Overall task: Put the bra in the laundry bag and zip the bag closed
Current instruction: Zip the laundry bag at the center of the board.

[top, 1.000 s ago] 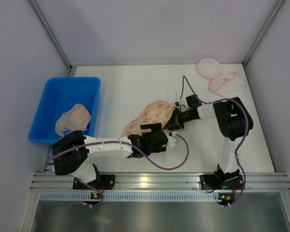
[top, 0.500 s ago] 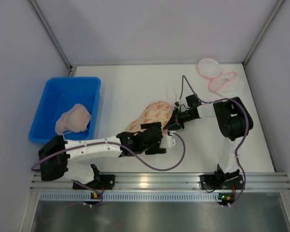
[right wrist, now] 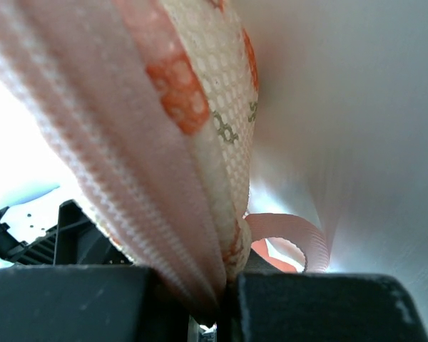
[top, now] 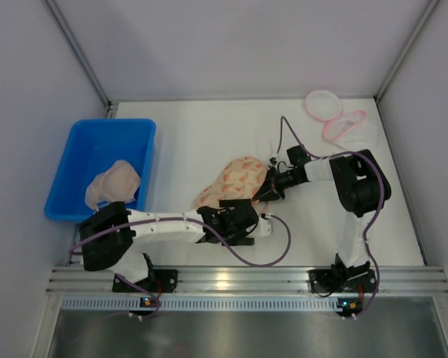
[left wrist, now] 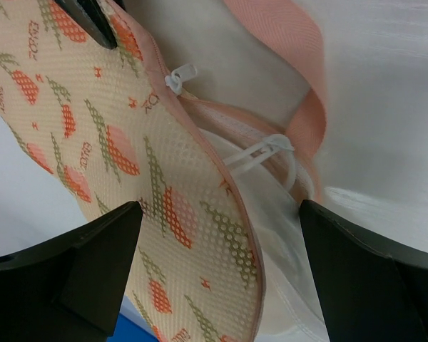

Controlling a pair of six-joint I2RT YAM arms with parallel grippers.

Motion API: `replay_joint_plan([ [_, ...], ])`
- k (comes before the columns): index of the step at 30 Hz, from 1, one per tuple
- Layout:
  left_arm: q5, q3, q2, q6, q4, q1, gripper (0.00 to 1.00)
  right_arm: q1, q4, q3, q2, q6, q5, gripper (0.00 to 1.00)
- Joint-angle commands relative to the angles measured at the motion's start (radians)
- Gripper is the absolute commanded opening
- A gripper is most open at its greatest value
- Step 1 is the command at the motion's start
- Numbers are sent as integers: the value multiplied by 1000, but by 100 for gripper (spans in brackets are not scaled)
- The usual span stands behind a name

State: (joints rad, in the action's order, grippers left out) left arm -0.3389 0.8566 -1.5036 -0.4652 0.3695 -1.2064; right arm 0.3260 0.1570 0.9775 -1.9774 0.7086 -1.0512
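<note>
White table [top: 194,134]: laundry bag [top: 239,175] edge pinched in right tool [top: 266,192], left tool [left wrist: 221,210] straddling zipper

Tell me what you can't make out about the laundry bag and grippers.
Inside of the laundry bag: left wrist view, its own mesh covers it.
How far the zipper runs: right wrist view, blurred cloth fills the lens above the right gripper.

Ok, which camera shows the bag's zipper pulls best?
Left wrist: both white pulls show close up. Right wrist shows only the zipper edge pinched in the right gripper; from the top they're too small.
</note>
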Motion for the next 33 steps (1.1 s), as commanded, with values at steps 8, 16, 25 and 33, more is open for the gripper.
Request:
replay_joint_plan([
  [8, -120, -4, 20, -44, -103, 42, 98, 30, 154, 69, 17, -164, 19, 0],
  [16, -127, -22, 60, -107, -126, 47, 98, 54, 205, 95, 15, -219, 45, 0],
  [25, -80, -19, 120, -122, -63, 45, 98, 53, 216, 113, 6, -222, 46, 0],
  [33, -92, -27, 65, -107, -84, 48, 98, 59, 193, 102, 14, -205, 11, 0],
])
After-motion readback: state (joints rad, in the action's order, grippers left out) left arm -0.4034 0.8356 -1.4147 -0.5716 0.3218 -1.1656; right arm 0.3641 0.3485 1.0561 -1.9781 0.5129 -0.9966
